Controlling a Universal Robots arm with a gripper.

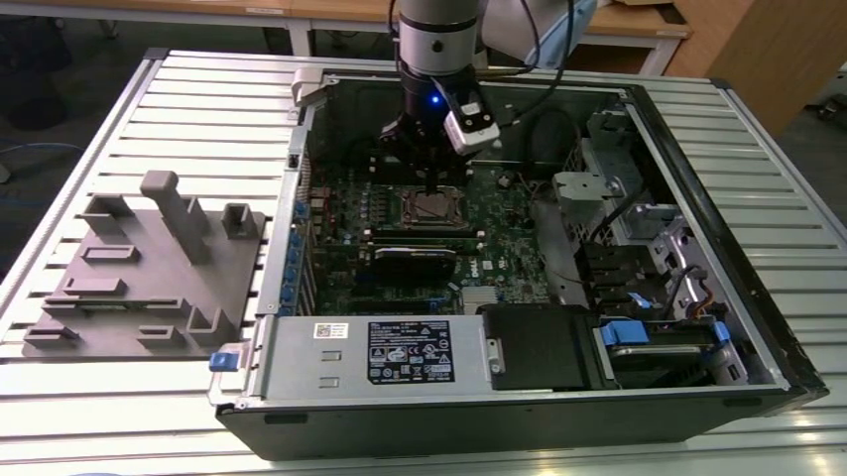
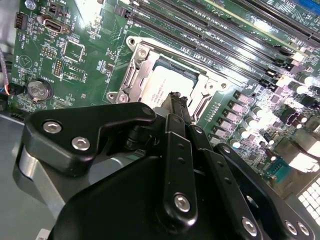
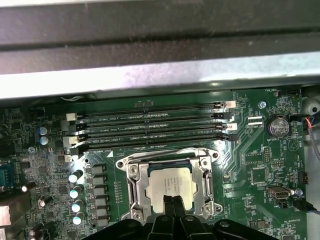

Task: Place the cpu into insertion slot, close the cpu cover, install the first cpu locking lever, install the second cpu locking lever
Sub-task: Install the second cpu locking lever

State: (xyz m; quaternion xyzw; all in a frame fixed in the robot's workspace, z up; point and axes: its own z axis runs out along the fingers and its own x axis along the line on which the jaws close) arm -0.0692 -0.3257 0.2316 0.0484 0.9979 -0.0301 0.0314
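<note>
Black gripper (image 3: 173,201) linkage, lower centre of the first wrist view; fingertips (image 3: 169,202) pressed together, poised at the near edge of the cpu (image 3: 170,185). Silvery chip seated in the insertion slot (image 3: 131,187), the cpu cover (image 3: 206,176) framing it, below the memory slots (image 3: 150,125).

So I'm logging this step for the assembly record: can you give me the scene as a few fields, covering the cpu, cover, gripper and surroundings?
cpu: silvery chip lying in the insertion slot
cpu cover: metal frame lying flat around the chip
gripper: directly above the chip's edge, jaws together
memory slots: long black rows beside the socket
setting: open computer case on a slatted table; grey fixture block at the exterior view's left
</note>
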